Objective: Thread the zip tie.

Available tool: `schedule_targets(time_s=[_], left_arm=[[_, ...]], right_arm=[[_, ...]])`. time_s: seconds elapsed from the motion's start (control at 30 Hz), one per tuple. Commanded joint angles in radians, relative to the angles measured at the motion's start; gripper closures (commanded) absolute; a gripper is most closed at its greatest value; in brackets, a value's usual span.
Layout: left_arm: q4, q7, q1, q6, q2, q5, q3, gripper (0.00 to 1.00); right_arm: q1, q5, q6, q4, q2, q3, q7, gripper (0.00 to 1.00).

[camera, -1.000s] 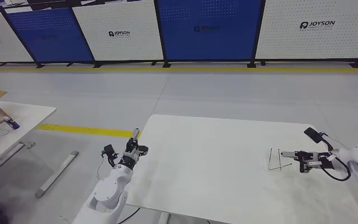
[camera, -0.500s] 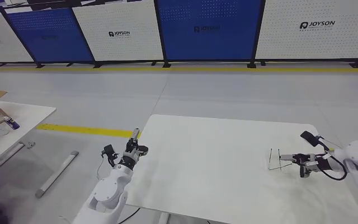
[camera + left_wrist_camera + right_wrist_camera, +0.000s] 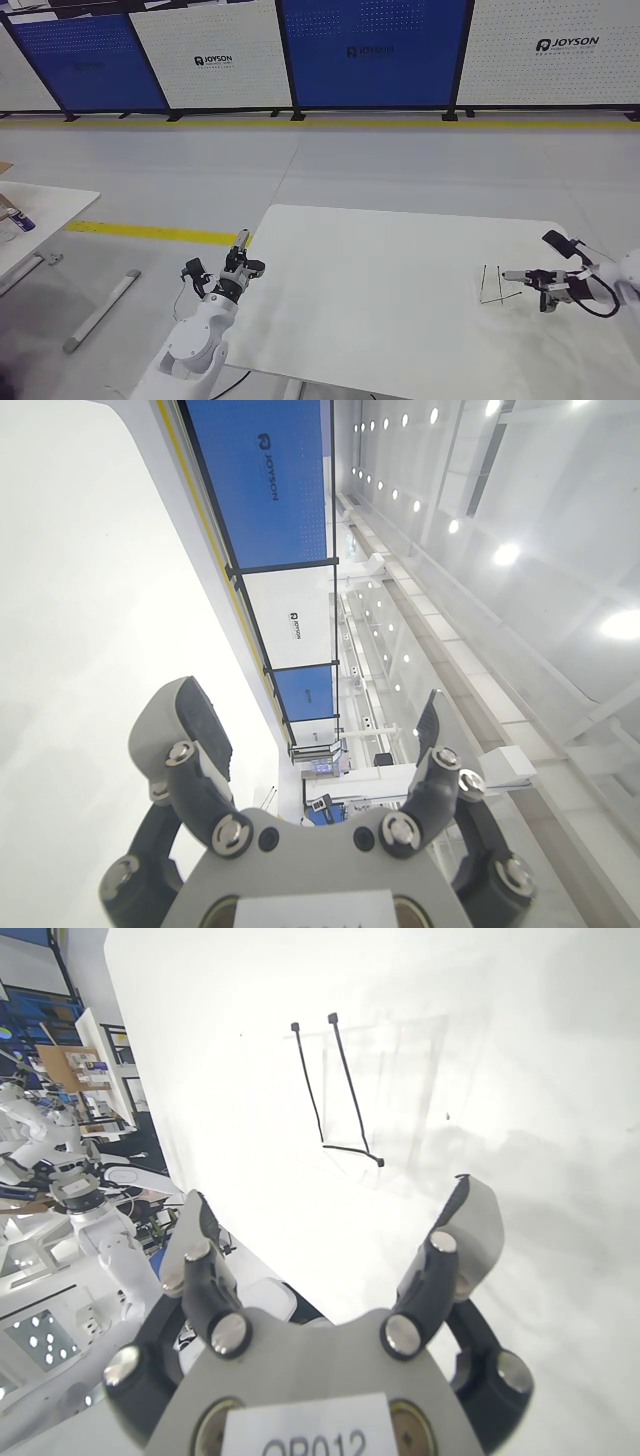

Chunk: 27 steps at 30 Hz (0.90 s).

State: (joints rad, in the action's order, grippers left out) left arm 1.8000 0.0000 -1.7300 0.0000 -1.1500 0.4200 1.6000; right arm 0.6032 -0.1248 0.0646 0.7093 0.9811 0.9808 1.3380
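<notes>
We see three black zip ties (image 3: 349, 1083) lying flat on white counter (image 3: 380, 300), toward its right end. Our right hand (image 3: 332, 1190) spread, just beside them, not touching. Our left hand (image 3: 310, 690) spread, at counter's left edge.

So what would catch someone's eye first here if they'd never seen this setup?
Three black zip ties stand out against the white table: two lie side by side and the third lies across their ends, just ahead of the open right gripper. At the table's opposite edge, the left gripper is open and holds nothing.
</notes>
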Motion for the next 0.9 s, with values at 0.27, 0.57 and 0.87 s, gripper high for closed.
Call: schedule_targets(time_s=[0.27, 0.57, 0.87], left_arm=[[0.0, 0.0, 0.0, 0.0, 0.0, 0.0, 0.0, 0.0], [0.0, 0.0, 0.0, 0.0, 0.0, 0.0, 0.0, 0.0], [0.0, 0.0, 0.0, 0.0, 0.0, 0.0, 0.0, 0.0]], right_arm=[[-0.044, -0.007, -0.007, -0.085, 0.026, -0.042, -0.002, 0.53], [-0.073, -0.013, -0.007, -0.144, 0.045, -0.066, -0.008, 0.56], [-0.098, -0.02, -0.015, -0.19, 0.064, -0.086, -0.014, 0.62]])
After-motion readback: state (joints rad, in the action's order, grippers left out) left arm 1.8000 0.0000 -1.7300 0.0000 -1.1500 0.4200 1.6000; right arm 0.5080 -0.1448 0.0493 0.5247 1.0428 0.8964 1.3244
